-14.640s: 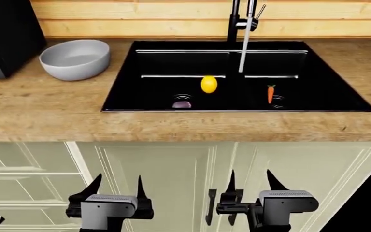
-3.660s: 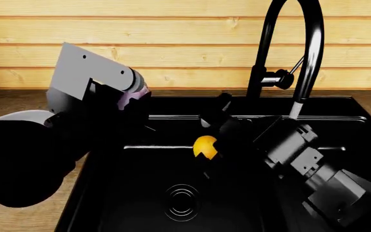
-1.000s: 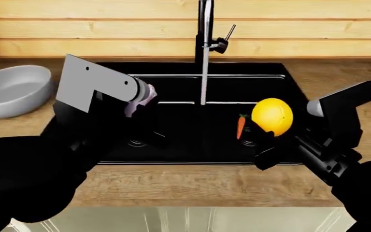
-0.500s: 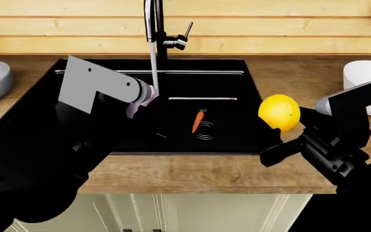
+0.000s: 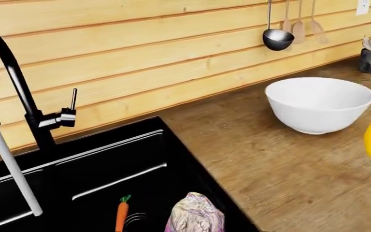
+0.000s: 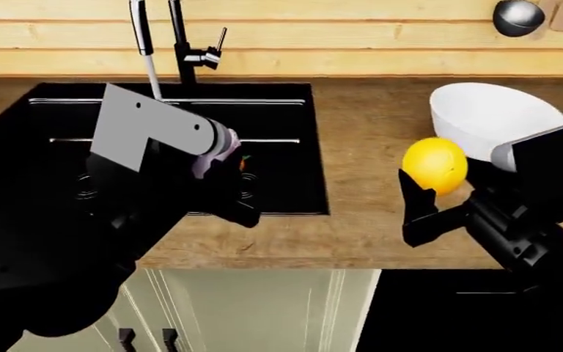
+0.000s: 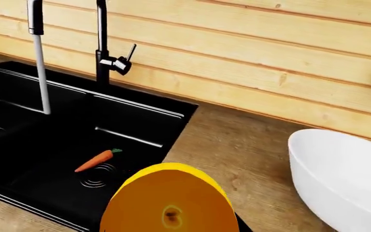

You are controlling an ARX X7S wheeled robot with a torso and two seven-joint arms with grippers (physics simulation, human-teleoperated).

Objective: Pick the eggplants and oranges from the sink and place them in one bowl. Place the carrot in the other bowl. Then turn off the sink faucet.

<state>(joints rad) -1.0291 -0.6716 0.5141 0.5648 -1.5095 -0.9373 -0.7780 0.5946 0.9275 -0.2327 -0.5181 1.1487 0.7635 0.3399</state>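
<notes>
Gripping the lemon (image 6: 435, 166), our right gripper (image 6: 428, 196) sits right of centre below the white bowl (image 6: 492, 117); our left gripper (image 6: 225, 158) clasps the eggplant (image 6: 218, 150).

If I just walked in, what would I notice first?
Probably the bright lemon, held up in the right gripper over the wooden counter, close to the white bowl. Next, the big black sink with water streaming from the faucet and a small carrot lying by a drain.

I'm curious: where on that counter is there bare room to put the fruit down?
Bare wood lies between the sink and the white bowl, and along the front edge. The right fingers holding the lemon crowd the bowl's near side.
</notes>
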